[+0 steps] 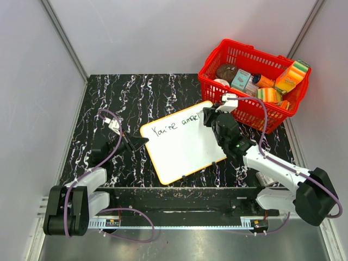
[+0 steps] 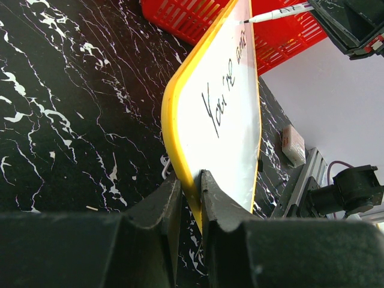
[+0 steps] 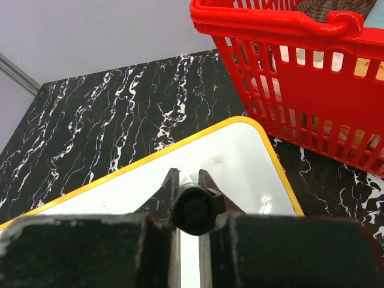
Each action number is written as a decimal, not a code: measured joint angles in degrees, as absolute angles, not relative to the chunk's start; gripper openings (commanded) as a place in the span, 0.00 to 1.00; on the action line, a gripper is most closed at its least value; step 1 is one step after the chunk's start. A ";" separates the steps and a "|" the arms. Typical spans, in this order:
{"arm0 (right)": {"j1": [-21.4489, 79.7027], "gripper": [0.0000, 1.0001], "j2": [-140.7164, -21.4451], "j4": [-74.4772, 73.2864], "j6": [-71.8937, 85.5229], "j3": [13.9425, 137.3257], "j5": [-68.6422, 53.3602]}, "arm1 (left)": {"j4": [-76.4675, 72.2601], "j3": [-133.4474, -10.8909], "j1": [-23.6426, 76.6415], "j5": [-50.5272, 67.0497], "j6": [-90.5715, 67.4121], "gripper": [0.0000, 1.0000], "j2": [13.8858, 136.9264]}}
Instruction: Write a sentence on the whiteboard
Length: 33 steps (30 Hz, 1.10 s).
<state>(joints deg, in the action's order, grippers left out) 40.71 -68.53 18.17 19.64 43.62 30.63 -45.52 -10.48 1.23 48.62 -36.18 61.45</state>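
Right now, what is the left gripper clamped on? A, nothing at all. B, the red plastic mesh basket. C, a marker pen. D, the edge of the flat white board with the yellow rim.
D: in the left wrist view the left gripper is closed on the yellow rim of the flat white whiteboard.

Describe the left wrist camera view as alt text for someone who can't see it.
The left pincer clamps the yellow rim of the whiteboard, which stretches away edge-on with handwriting beginning "You're". At its far end the right pincer holds a marker, tip at the writing, with the red basket behind and the black marbled table beneath.
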 measured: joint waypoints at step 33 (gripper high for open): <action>39.31 0.00 -66.63 17.21 18.02 43.40 30.94 | -45.56 -10.46 1.23 48.62 -36.18 0.00 61.45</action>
